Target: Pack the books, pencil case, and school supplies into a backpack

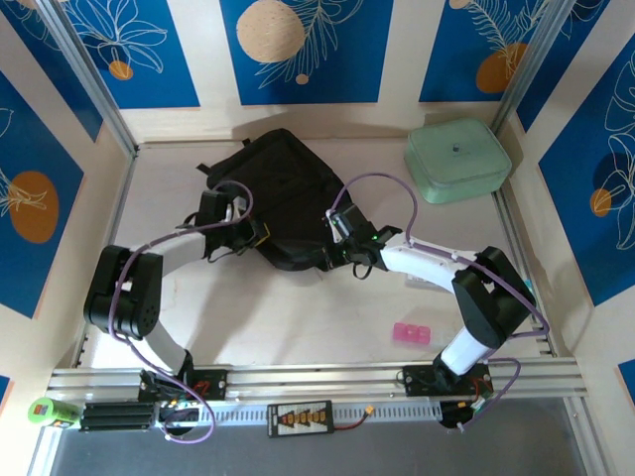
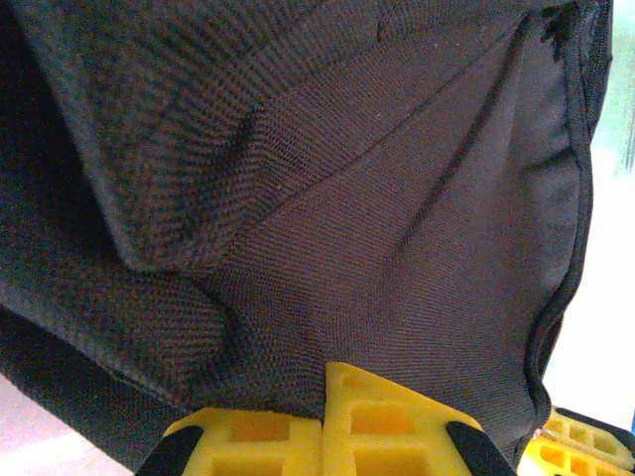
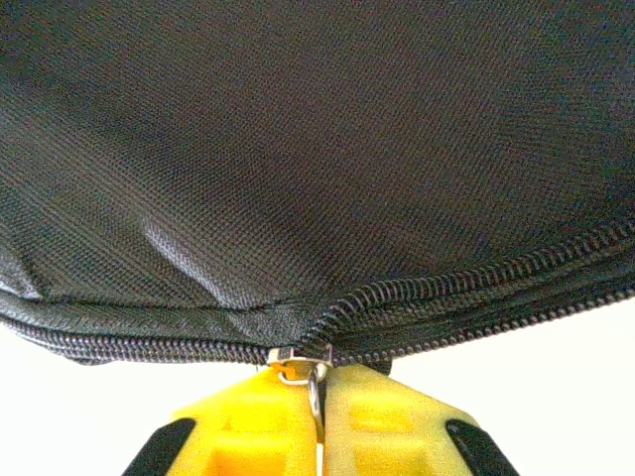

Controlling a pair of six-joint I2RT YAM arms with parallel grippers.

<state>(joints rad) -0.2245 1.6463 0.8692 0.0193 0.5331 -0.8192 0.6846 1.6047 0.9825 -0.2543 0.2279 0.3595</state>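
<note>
The black backpack point(image 1: 281, 193) lies in the middle of the table with both grippers at its near edge. My left gripper point(image 1: 241, 234) is at its left side; in the left wrist view its yellow fingers point(image 2: 387, 416) are shut, pinching a fold of the black fabric point(image 2: 377, 218). My right gripper point(image 1: 344, 245) is at the right side, shut on the metal zip pull point(image 3: 317, 389) of the backpack's zip point(image 3: 466, 302). A pink block point(image 1: 412, 334) lies near the front right. The books are out of view.
A mint green square padded case point(image 1: 456, 161) stands at the back right; I cannot tell whether it is the pencil case. A pale flat item point(image 1: 421, 282) lies under the right arm. Walls close the table on three sides, and a metal rail point(image 1: 317, 382) runs along the front.
</note>
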